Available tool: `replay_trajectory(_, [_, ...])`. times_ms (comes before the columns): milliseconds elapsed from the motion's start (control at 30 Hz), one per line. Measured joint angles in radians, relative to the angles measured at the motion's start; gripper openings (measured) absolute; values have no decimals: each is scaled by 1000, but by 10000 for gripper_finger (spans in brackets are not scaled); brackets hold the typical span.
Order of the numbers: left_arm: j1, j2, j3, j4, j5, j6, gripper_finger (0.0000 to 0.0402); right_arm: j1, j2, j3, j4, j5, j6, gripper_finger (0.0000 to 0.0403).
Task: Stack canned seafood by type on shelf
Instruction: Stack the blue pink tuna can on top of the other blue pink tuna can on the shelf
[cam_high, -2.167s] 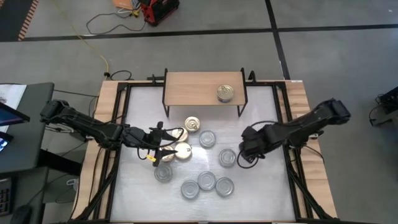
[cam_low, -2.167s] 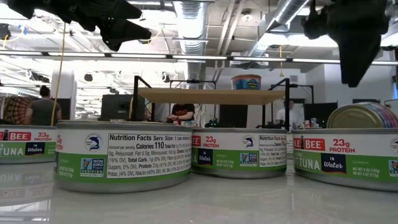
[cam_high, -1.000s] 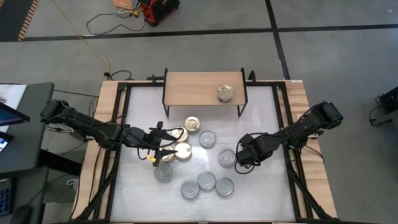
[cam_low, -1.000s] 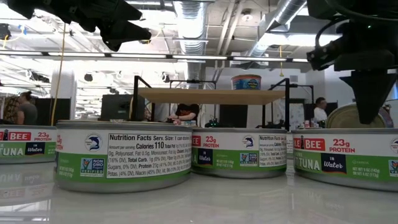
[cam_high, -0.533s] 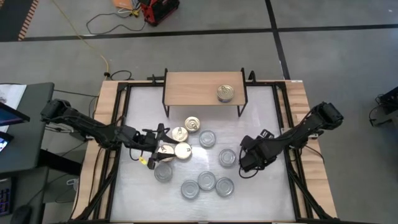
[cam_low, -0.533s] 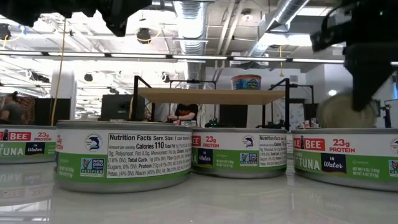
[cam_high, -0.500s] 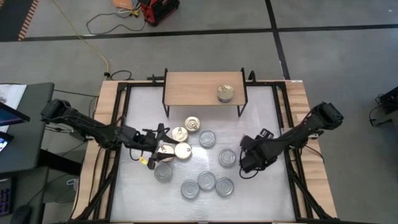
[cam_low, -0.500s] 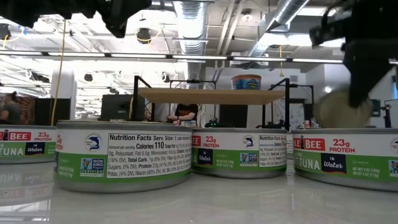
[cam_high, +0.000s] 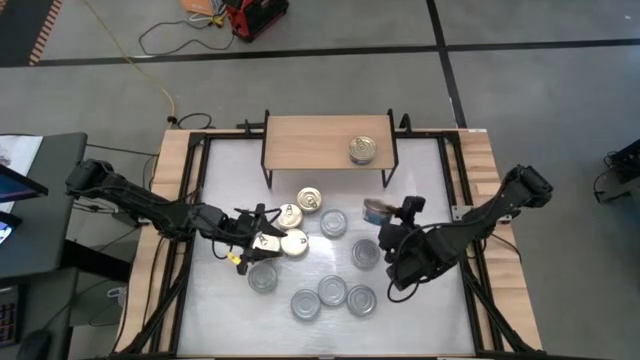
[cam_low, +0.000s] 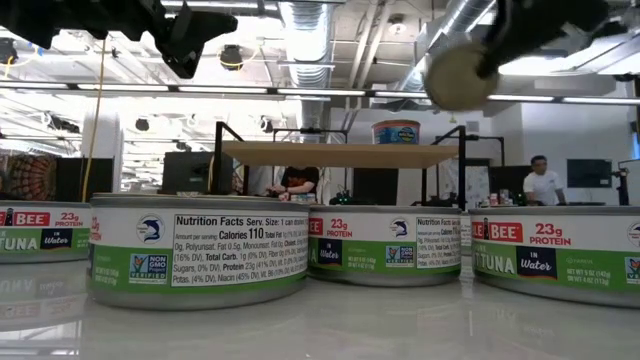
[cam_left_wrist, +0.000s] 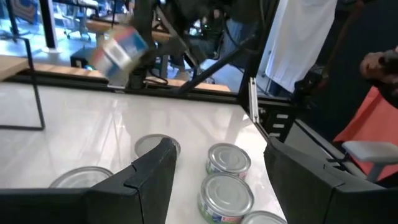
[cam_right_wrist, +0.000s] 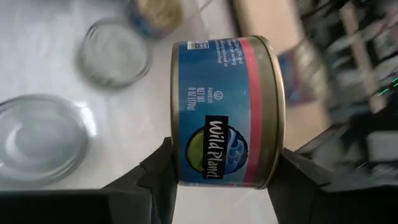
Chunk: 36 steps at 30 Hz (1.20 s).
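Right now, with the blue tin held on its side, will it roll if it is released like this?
Probably yes: the blue tin is round and lies sideways in the right tool. It looks rigid metal, likely slippery. Flat on the shelf it should sit stable.

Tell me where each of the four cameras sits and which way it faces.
High: overhead, straight down on the shelf, both arms.
Low: tabletop height, level past tuna tins to the shelf; arms overhead.
Left wrist: past the open left tool toward silver tins.
Right wrist: on the Wild Planet tin in the right tool.
Shared: that blue tin, all four.
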<state>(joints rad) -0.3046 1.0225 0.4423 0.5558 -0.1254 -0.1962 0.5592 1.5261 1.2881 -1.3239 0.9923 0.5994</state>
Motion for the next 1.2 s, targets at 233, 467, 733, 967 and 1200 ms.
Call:
replay_trajectory(233, [0, 0, 0, 0, -18, -7, 233, -80, 0, 48, 25, 239, -290, 219])
replay_trajectory(467, [0, 0, 0, 1, -84, -33, 233, -286, 0, 48, 146, 350, -640, 219])
replay_trajectory(733, [0, 0, 0, -13, -102, -88, 233, -489, 0, 48, 328, 302, -965, 219])
replay_trajectory(967, [0, 0, 0, -48, -107, -80, 233, -541, 0, 48, 593, 166, -1220, 220])
replay_trajectory(1200, [-8, 0, 0, -53, -107, -81, 233, -597, 0, 48, 641, 85, -1276, 220])
